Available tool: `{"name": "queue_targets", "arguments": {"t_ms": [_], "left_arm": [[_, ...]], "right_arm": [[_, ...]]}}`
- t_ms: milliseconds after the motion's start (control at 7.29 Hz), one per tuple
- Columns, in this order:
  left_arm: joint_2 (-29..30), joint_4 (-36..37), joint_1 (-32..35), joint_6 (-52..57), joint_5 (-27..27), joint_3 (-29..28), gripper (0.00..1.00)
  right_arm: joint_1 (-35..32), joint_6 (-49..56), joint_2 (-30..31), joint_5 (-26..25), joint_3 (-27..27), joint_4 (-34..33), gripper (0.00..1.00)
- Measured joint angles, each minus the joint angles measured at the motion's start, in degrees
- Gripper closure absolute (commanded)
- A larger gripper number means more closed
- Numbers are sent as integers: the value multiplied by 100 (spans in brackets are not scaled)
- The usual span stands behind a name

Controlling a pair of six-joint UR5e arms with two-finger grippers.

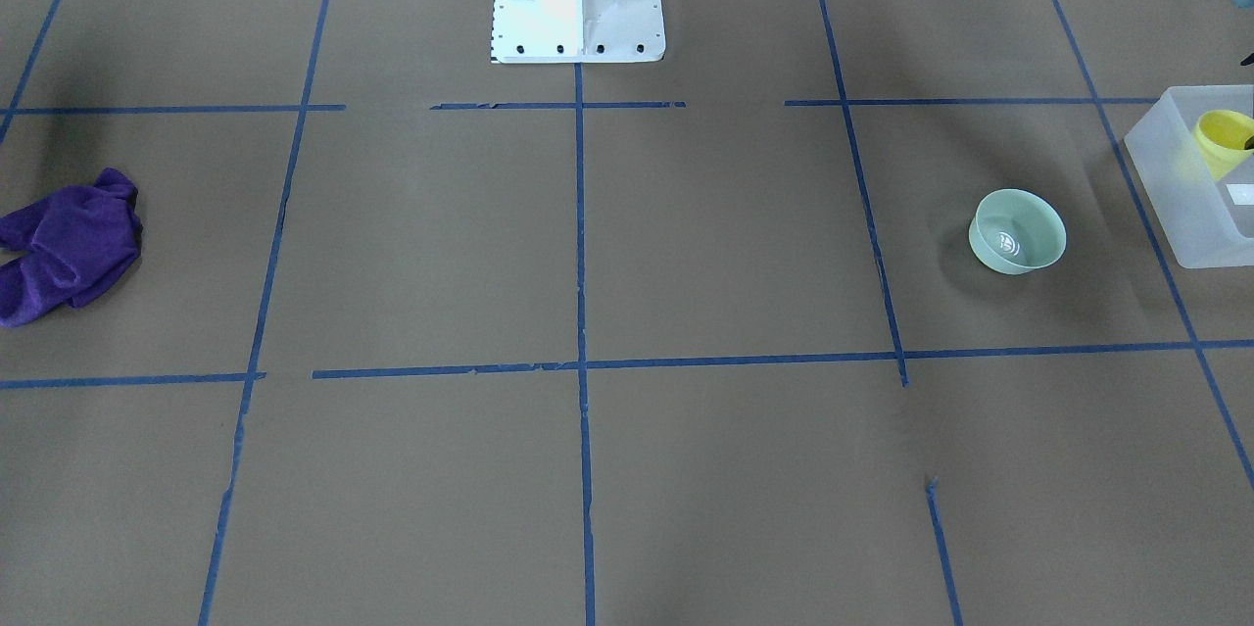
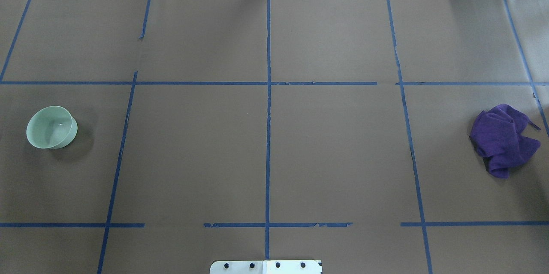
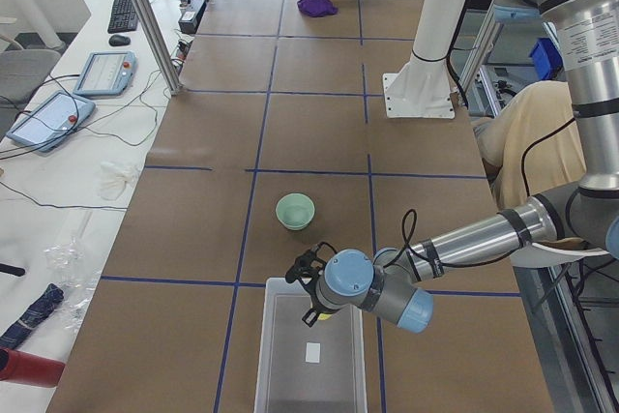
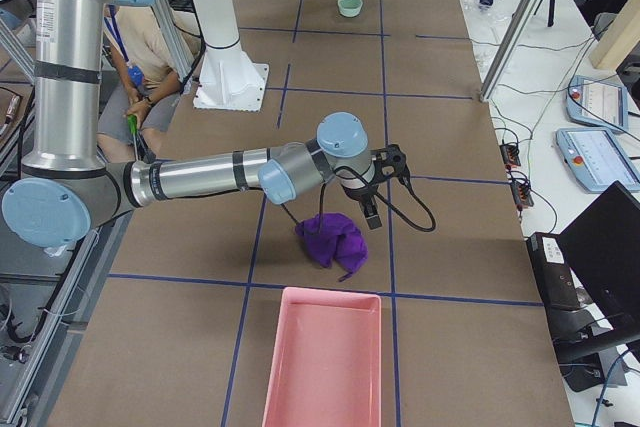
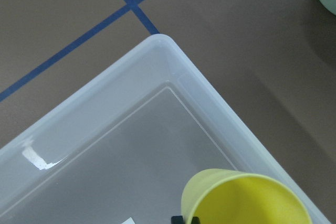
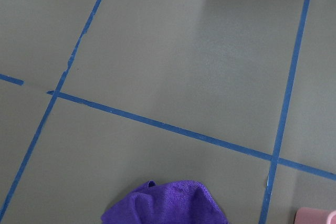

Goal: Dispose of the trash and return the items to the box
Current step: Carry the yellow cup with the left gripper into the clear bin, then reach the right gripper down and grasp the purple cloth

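The left claw hangs low over the box, which sits at the far nine o'clock end of the surface, taking the robot's base as six. Right under the claw is the yellow cup. It is tipped over at an angle, inside the box walls and close to the short side that faces the bowl. Only a dark sliver of a finger shows at the cup's rim, so I cannot tell whether the claw grips the cup, though it stands almost shut.

The green bowl stands upright on the surface near the box, just on its three o'clock side and apart from it.

Over at the three o'clock end, the right claw points down just beside a crumpled purple cloth. From where it can be seen, I cannot tell whether it is wide or narrow. A pink tray lies further out toward three, apart from the cloth.
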State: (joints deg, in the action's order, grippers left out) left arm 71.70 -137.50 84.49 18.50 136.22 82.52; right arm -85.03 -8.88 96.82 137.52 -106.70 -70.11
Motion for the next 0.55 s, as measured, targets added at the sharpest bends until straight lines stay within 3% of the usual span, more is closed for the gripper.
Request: {"name": "queue_targets", "arguments": {"t_ms": [275,549], "left_arm": [[-11,-192,-25,13,-7,-40,0],[28,-244,-24,-67,-57,272,0]], "right_arm": [[15,0,-3,3,-2,3,0],[83,-22,-58,17,-9,166,1]]}}
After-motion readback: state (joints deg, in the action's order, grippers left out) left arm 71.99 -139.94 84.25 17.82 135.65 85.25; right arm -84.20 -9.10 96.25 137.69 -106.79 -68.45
